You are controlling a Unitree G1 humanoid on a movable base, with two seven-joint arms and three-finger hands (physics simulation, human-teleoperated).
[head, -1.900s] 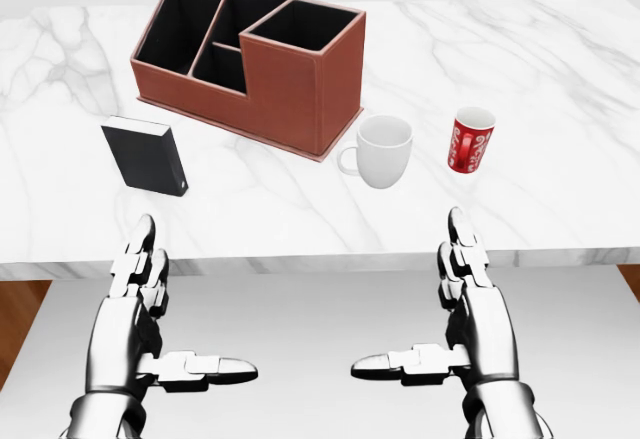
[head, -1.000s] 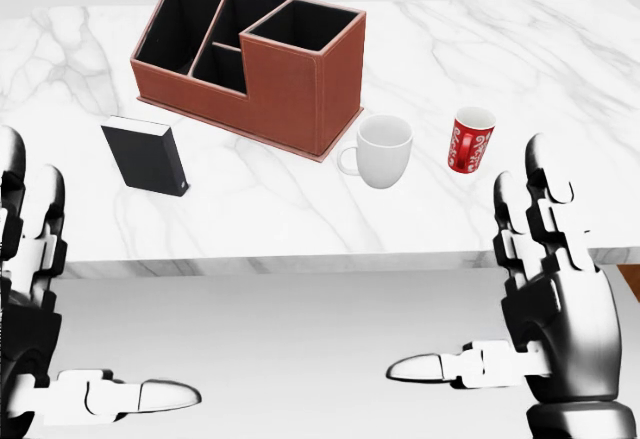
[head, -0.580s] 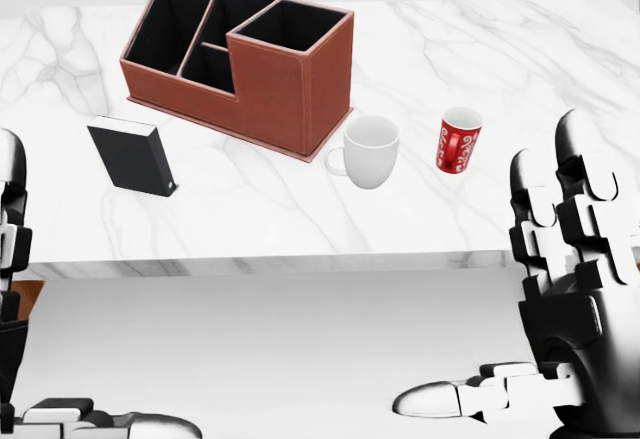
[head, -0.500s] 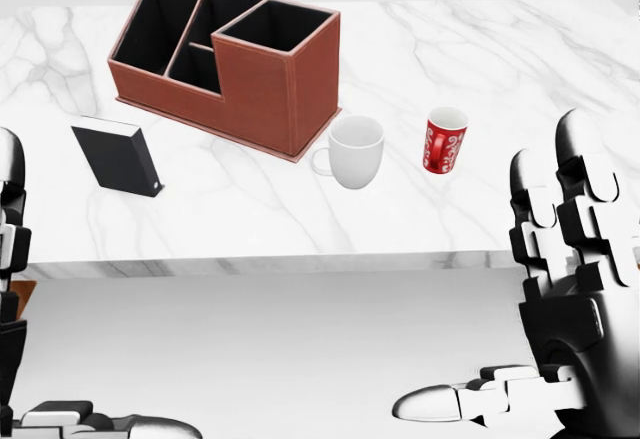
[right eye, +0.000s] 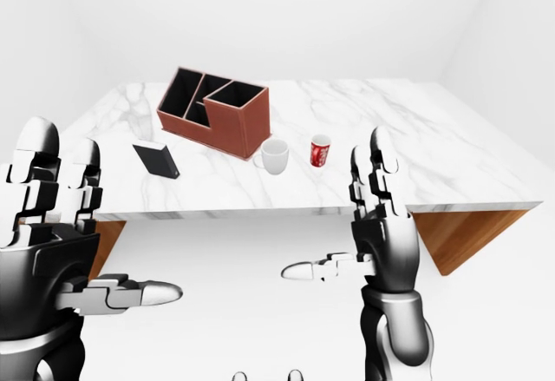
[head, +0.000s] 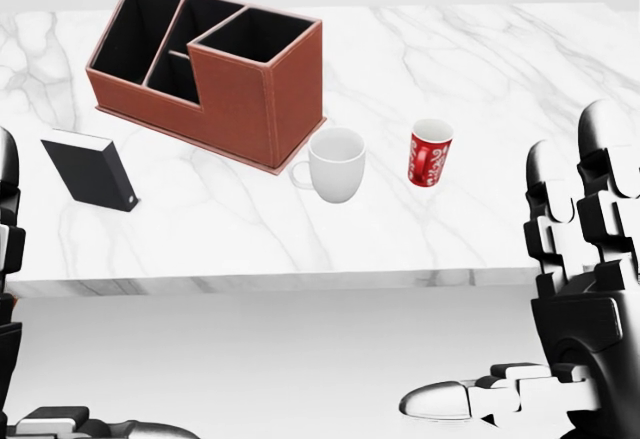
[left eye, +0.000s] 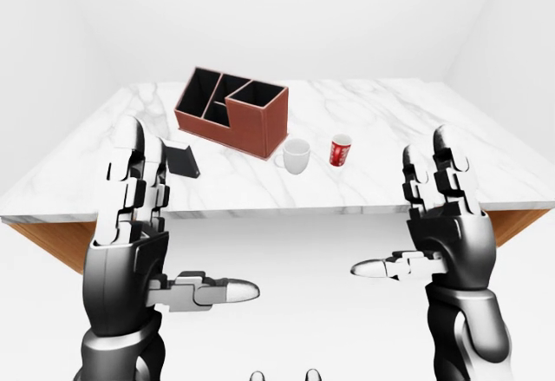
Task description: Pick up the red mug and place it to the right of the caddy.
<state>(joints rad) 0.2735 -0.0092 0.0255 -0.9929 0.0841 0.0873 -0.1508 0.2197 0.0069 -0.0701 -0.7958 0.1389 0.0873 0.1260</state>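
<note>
Red mug (head: pixel 430 153) is standing upright on the marble surface (head: pixel 520 89), w/ a white mug (head: pixel 336 164) just to its left and the brown caddy (head: pixel 205 71) left of that, so the white mug sits between them. Black box (head: pixel 90 173) is further left, near the surface edge.

You're at the approach stage imo, nothing grabbed yet. Your right hand (left eye: pixel 438 225) is up w/ fingers straight and thumb out, spread wide, holding nothing, well short of the surface. Left hand (left eye: pixel 134 233) same deal, splayed and empty.

Next you'd prob want the right hand reaching in over the edge toward the red mug, closing round its body, not the rim. Watch the white mug, it's sitting in the spot right of the caddy.
</note>
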